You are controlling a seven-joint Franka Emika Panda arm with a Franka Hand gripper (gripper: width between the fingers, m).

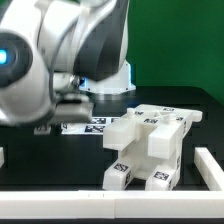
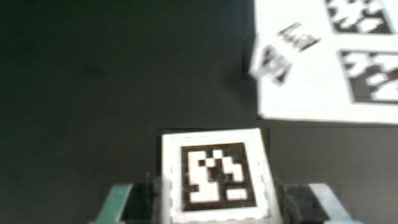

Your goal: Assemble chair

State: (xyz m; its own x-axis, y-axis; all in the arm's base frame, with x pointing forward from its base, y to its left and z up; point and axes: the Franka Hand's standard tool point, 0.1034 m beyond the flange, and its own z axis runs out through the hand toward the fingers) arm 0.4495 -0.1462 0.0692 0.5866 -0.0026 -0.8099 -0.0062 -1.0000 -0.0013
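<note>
The white chair parts (image 1: 150,145) sit bunched together on the black table (image 1: 60,165). They are blocky pieces leaning on one another, each with black-and-white marker tags, and two tagged ends face the front. The Panda arm (image 1: 70,50) looms over the table on the exterior view's left of that cluster, and its bulky white and grey body blocks much of what is behind it. The marker board (image 1: 92,125) lies flat, just beyond the cluster and under the arm. A low white rail (image 1: 210,168) runs along the table edge on the cluster's other side.

From the exterior view I can't make out the hand under the arm's bulk. The wrist view shows the gripper (image 2: 222,197) with its fingers (image 2: 128,200) partly closed. A tagged white part (image 2: 214,170) lies between them and is being pinched, as far as I can see. Further out in the wrist view is a flat white surface (image 2: 338,70) with large tags and a couple of small tagged bits at its edge. The picture is too blurred to tell whether it is the board or one of the chair pieces.
</note>
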